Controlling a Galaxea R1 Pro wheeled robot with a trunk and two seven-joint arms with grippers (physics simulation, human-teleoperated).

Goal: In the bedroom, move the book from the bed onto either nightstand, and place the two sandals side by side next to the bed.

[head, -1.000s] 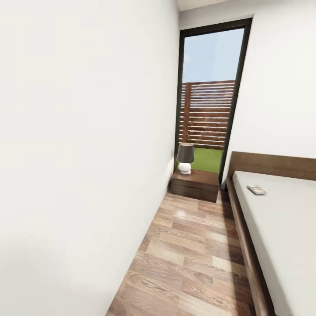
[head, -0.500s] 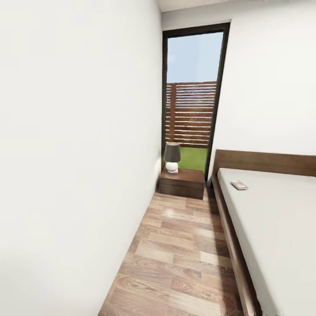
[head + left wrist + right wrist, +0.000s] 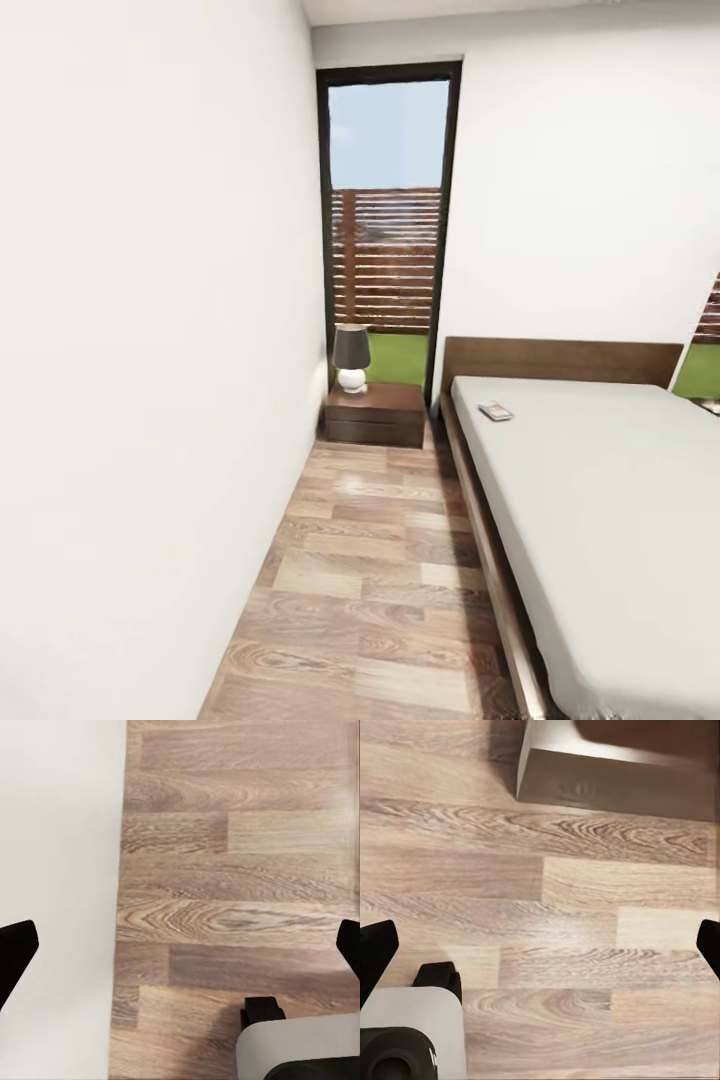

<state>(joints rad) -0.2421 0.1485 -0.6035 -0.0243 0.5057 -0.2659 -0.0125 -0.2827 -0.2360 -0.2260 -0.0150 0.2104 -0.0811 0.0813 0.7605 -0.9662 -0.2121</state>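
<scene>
The book (image 3: 495, 410) lies flat on the bed (image 3: 600, 500), near the mattress's left edge and close to the brown headboard (image 3: 560, 360). The nightstand (image 3: 376, 414) stands in the far corner between the left wall and the bed, with a small lamp (image 3: 351, 357) on top. The sandals are out of view. In the left wrist view my left gripper (image 3: 180, 949) hangs open over bare wooden floor beside a white wall. My right gripper (image 3: 540, 945) is open too, over floorboards, with nothing between its fingers.
A narrow strip of wooden floor (image 3: 370, 560) runs between the white wall (image 3: 150, 400) and the bed frame. A tall glass door (image 3: 388, 220) is behind the nightstand. A brown wooden block (image 3: 615, 780) shows in the right wrist view. My grey base (image 3: 300, 1046) is underneath.
The whole head picture has shifted left, so the camera has turned right; more of the bed shows. The book, nightstand and lamp have not moved themselves.
</scene>
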